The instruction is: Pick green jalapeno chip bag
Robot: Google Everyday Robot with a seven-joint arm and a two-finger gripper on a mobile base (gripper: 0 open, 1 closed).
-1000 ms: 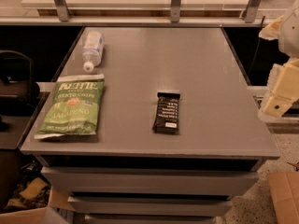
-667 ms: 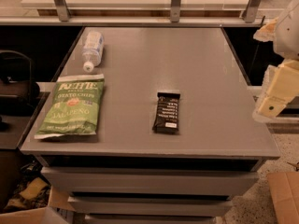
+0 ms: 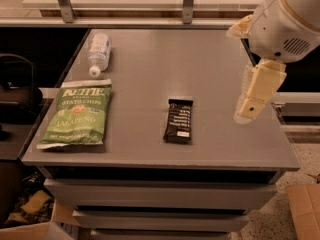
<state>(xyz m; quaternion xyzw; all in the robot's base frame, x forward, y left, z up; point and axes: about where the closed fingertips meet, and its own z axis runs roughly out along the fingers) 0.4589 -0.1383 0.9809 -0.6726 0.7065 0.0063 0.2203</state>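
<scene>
The green jalapeno chip bag (image 3: 76, 115) lies flat near the left front edge of the grey table (image 3: 145, 74), label up. My gripper (image 3: 248, 113) hangs from the white arm (image 3: 287, 19) above the right side of the table, pointing down and to the left. It is far to the right of the bag, with a black snack bar between them. It holds nothing that I can see.
A black snack bar (image 3: 179, 121) lies near the table's middle front. A clear water bottle (image 3: 99, 52) lies on its side at the back left. A rail and shelf run along the back. Cardboard boxes (image 3: 306, 211) sit on the floor at both front corners.
The arm and gripper have moved left, from beyond the table's right edge to over its right side. The bag, bar and bottle have not moved.
</scene>
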